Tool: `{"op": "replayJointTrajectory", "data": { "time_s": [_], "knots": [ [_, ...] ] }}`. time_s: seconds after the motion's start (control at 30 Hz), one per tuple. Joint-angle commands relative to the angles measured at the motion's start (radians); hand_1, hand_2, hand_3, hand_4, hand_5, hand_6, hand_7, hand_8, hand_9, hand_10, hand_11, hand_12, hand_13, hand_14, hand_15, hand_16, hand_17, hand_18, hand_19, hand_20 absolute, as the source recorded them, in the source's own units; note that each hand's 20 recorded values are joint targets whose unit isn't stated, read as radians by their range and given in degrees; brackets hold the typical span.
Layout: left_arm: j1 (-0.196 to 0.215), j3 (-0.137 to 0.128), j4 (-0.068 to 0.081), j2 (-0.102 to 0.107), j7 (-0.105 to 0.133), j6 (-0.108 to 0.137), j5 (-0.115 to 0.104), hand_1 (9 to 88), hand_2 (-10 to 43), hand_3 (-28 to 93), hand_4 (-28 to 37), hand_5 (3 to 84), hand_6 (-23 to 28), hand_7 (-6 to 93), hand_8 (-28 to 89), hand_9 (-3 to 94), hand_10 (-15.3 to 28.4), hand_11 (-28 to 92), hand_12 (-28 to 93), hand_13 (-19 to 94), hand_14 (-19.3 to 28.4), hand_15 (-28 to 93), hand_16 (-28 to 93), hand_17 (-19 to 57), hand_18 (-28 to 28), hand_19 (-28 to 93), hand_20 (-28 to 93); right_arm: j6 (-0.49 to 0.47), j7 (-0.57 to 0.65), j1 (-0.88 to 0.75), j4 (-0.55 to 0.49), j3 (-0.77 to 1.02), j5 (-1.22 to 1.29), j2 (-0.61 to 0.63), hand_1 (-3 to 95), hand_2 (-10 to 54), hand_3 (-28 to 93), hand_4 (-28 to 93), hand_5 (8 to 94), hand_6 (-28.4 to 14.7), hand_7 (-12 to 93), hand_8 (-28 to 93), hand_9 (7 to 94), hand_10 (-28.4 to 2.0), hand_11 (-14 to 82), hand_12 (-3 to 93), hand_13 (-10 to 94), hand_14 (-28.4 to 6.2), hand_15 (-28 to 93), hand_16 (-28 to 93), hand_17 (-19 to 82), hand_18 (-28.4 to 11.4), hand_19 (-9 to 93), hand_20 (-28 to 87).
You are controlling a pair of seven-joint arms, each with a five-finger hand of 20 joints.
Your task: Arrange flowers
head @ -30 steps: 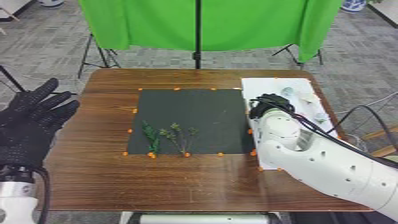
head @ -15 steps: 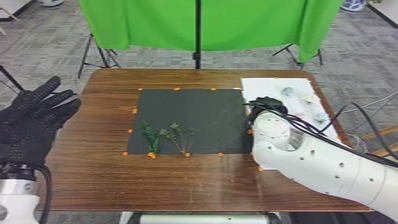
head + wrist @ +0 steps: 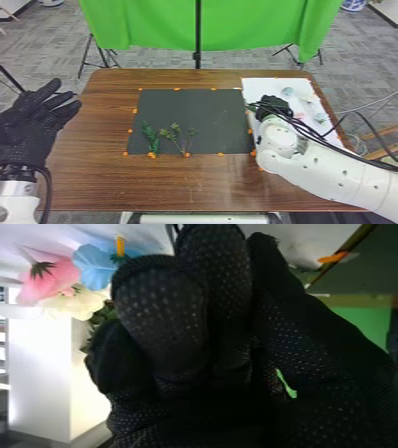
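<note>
In the head view, my right hand (image 3: 273,106) is over the left part of the white board, beside the dark mat's right edge. In the right wrist view, the glove of my right hand (image 3: 213,339) has a pink flower (image 3: 49,280), a blue flower (image 3: 99,265) and a cream flower (image 3: 78,303) beyond it. Whether the hand holds a stem is unclear. A leafy green sprig (image 3: 151,136) and a thin branched sprig (image 3: 182,138) lie on the mat's near left part. My left hand (image 3: 34,117) is open at the table's left side.
The dark mat (image 3: 194,112), edged with orange markers, lies mid-table on the brown table (image 3: 195,180). Pale flowers (image 3: 288,91) rest on the white board (image 3: 266,85) at the right. A green cloth (image 3: 142,25) hangs beyond the table's far edge.
My right hand has shifted slightly rightward since half a second ago, and its arm has changed angle. The sprigs on the mat have stayed put, and my left hand has hardly moved.
</note>
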Motion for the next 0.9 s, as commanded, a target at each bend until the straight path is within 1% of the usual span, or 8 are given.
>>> {"op": "replayJointTrajectory", "data": {
  "time_s": [0.03,0.2,0.27,0.4,0.5,0.63,0.7,0.9],
  "knots": [
    [0.035,-0.010,-0.017,-0.009,-0.003,0.012,0.004,18.7,8.2,76,-28.3,37.9,10.1,10.6,-8,32.8,19.5,24,10,25,26.9,50,-9,-7.3,23.0,58,7,0.059,-0.023,-0.003,-0.099,0.070,-0.056,0.034,57.1,-9.5,71,-28,87.3,-2.6,20,9,93.7,-9.5,30.8,23.3,91,-4.6,56,20,58,-17.1,93,35],
    [0.028,-0.016,-0.020,-0.006,-0.014,0.015,0.011,18.7,8.1,77,-28.3,37.9,10.2,10.7,-8,32.8,19.5,24,10,25,26.9,50,-9,-7.3,23.0,58,7,0.040,-0.043,0.001,-0.165,0.099,-0.066,0.021,57.0,-9.5,72,-28,87.9,-2.8,19,9,93.7,-9.2,32.2,22.7,92,-4.3,56,20,59,-17.2,93,37],
    [0.040,-0.024,-0.025,-0.005,-0.008,0.017,0.009,18.8,8.1,77,-28.3,37.9,10.2,10.7,-8,32.8,19.5,24,10,25,26.9,50,-9,-7.3,23.0,58,7,0.005,-0.046,-0.019,-0.191,0.119,-0.071,0.002,56.9,-9.5,72,-28,88.0,-2.9,19,10,93.7,-9.2,32.8,22.5,93,-4.3,56,20,59,-17.2,93,37],
    [0.037,-0.030,-0.027,-0.001,-0.018,0.017,0.014,18.9,8.1,77,-28.3,37.9,10.2,10.6,-8,32.8,19.5,24,10,25,26.9,51,-9,-7.3,23.0,58,7,-0.145,-0.049,-0.107,-0.236,0.212,0.005,-0.058,56.8,-9.5,73,-28,88.0,-2.9,19,10,93.7,-9.3,33.6,21.9,93,-4.4,57,20,60,-17.5,93,38],
    [0.013,-0.015,-0.019,0.005,-0.025,0.018,0.012,19.1,8.1,77,-28.3,37.8,10.2,10.5,-8,32.8,19.6,24,10,25,26.9,51,-9,-7.3,23.0,58,7,-0.186,-0.041,-0.145,-0.233,0.214,0.009,-0.086,56.7,-9.5,72,-28,87.9,-2.9,19,11,93.7,-9.4,34.0,21.3,93,-4.5,57,20,59,-17.8,93,39],
    [0.030,-0.025,-0.023,0.005,-0.024,0.016,0.014,19.4,7.9,77,-28.3,37.9,10.2,10.5,-8,32.8,19.6,24,10,25,26.9,51,-9,-7.3,23.0,58,7,-0.199,-0.026,-0.169,-0.237,0.182,0.019,-0.107,56.7,-9.5,72,-28,87.8,-2.9,19,11,93.7,-9.6,34.2,21.0,93,-4.7,57,20,59,-18.1,93,39],
    [0.025,-0.024,-0.023,0.009,-0.024,0.022,0.015,19.6,7.9,77,-28.3,37.9,10.2,10.5,-8,32.8,19.6,24,10,25,26.9,51,-10,-7.3,23.0,58,7,-0.208,-0.027,-0.180,-0.231,0.176,0.020,-0.123,56.7,-9.5,72,-28,87.7,-3.0,19,11,93.7,-9.6,34.4,20.8,93,-4.7,57,20,59,-18.1,93,39],
    [0.002,-0.019,-0.018,0.013,-0.043,0.011,0.022,19.8,7.9,77,-28.3,38.0,10.2,10.6,-8,32.9,19.4,24,10,25,27.0,51,-10,-7.4,23.0,58,7,-0.251,-0.012,-0.187,-0.215,0.160,0.038,-0.146,56.5,-9.5,72,-28,87.8,-2.9,18,11,93.7,-9.6,35.3,20.2,93,-4.8,57,20,60,-18.1,93,40]
  ]
}}
